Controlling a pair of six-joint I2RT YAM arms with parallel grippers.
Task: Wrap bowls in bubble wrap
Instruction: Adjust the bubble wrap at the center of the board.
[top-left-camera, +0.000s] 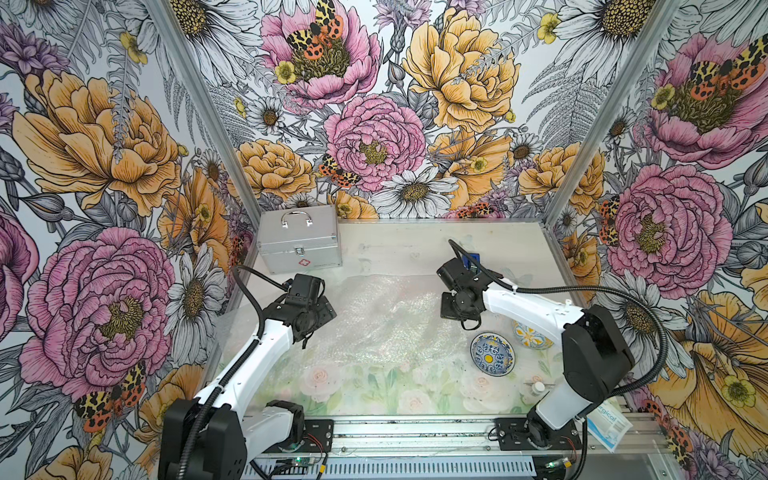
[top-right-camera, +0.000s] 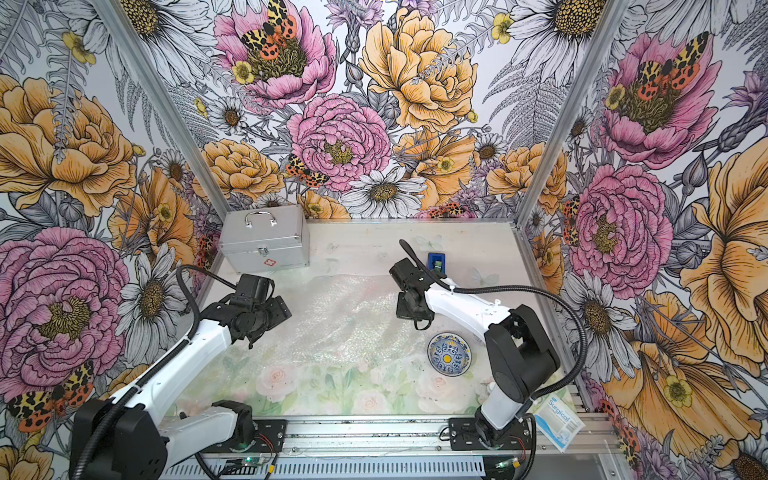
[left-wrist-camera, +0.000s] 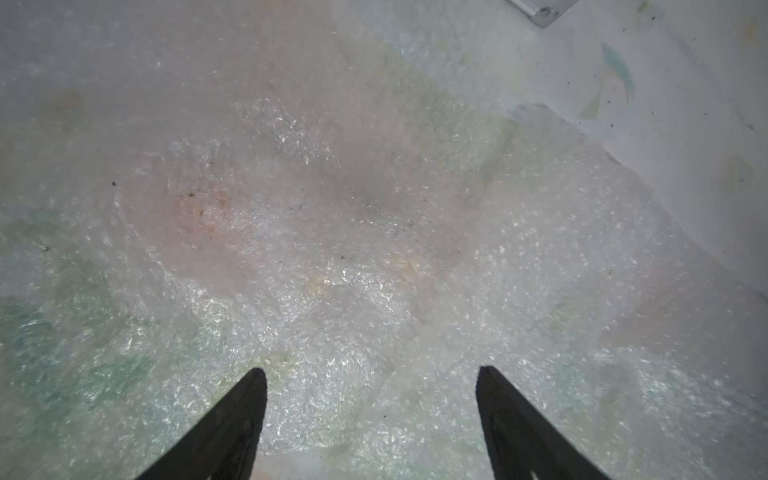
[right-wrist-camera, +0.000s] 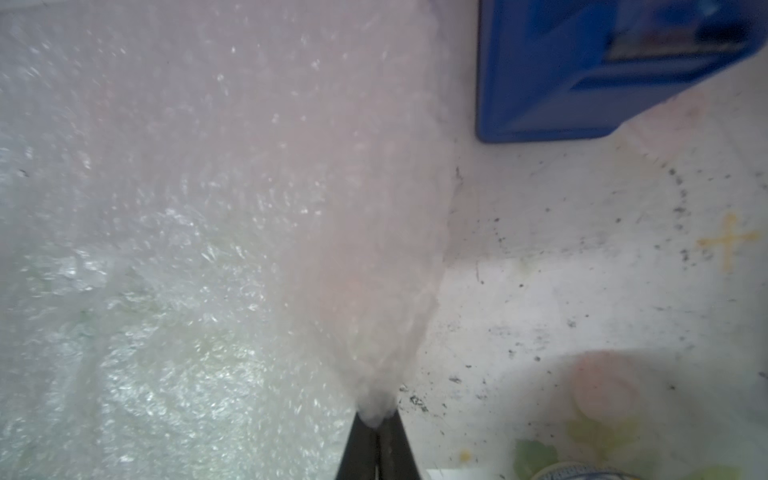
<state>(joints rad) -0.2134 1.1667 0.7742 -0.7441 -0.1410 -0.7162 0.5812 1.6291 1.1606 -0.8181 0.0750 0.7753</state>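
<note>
- The right pincer (right-wrist-camera: 377, 417) is being seen fully closed, with a gathered edge of the bubble wrap (right-wrist-camera: 166, 249) being pinched between its tips and drawn up into a peak above the desk (right-wrist-camera: 582, 291).
- The left pincer (left-wrist-camera: 371, 370) is being held wide open with nothing being gripped; its fingers (left-wrist-camera: 232, 415) are being poised over the wrap, and it cannot be told whether the sheet is being touched.
- In both top views the bubble wrap (top-left-camera: 374, 324) (top-right-camera: 332, 320) is being shown spread and crinkled across the middle of the desk, between the two arms.
- One bowl (top-left-camera: 492, 355) (top-right-camera: 449, 353) is being shown open side up at the wrap's right-hand edge, near the right arm; it cannot be told whether it is lying on the sheet.
- In a top view the second bowl (top-left-camera: 530, 334) is being largely hidden by the right arm, just beside the first, and appears tipped.
- A blue tape dispenser (top-right-camera: 436, 262) is being seen on the far side, just beyond the right pincer and clear of the wrap.
- A silver case (top-left-camera: 299, 239) is being seen in the far left corner.
</note>
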